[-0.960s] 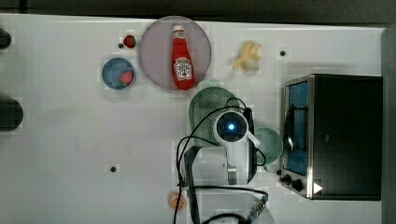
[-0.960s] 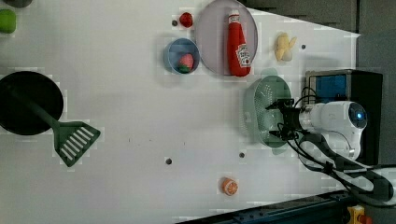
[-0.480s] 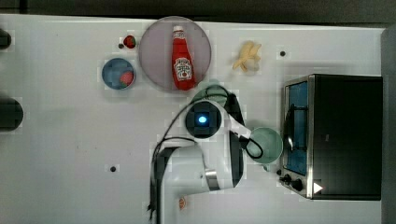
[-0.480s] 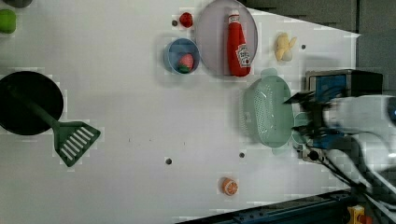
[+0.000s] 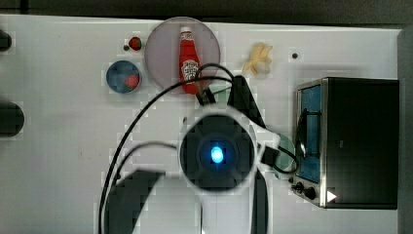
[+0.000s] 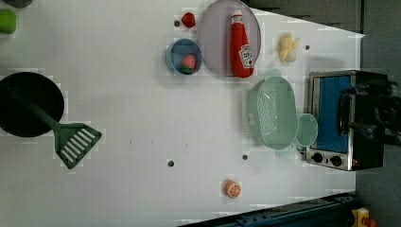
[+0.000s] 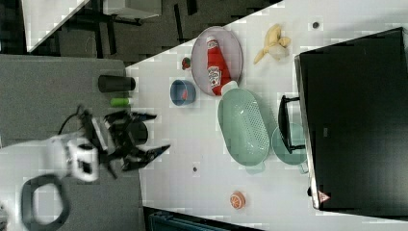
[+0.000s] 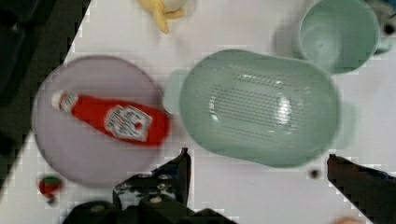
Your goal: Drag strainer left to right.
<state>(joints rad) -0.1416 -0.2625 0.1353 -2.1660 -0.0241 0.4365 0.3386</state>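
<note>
The strainer (image 6: 276,113) is a pale mint-green oval with a grid of small holes, resting on the white table (image 6: 132,118) close to the toaster oven. In the wrist view the strainer (image 8: 261,107) lies beyond my gripper (image 8: 261,172), whose dark fingers (image 8: 182,168) stand wide apart with nothing between them. In the right view the gripper (image 7: 161,131) hangs open, high and well away from the strainer (image 7: 245,125). In the top view my arm (image 5: 216,153) looms large and covers most of the strainer (image 5: 221,90).
A round teal cup (image 6: 307,130) touches the strainer beside the toaster oven (image 6: 331,118). A ketchup bottle (image 6: 241,45) lies on a purple plate (image 6: 215,38). Also about: a blue bowl (image 6: 184,56), a banana (image 6: 287,47), an orange half (image 6: 232,188), a green spatula (image 6: 73,142).
The arm has lifted off the strainer and risen toward the top camera, growing large there. The strainer and cup have stayed in place. The gripper has stayed open.
</note>
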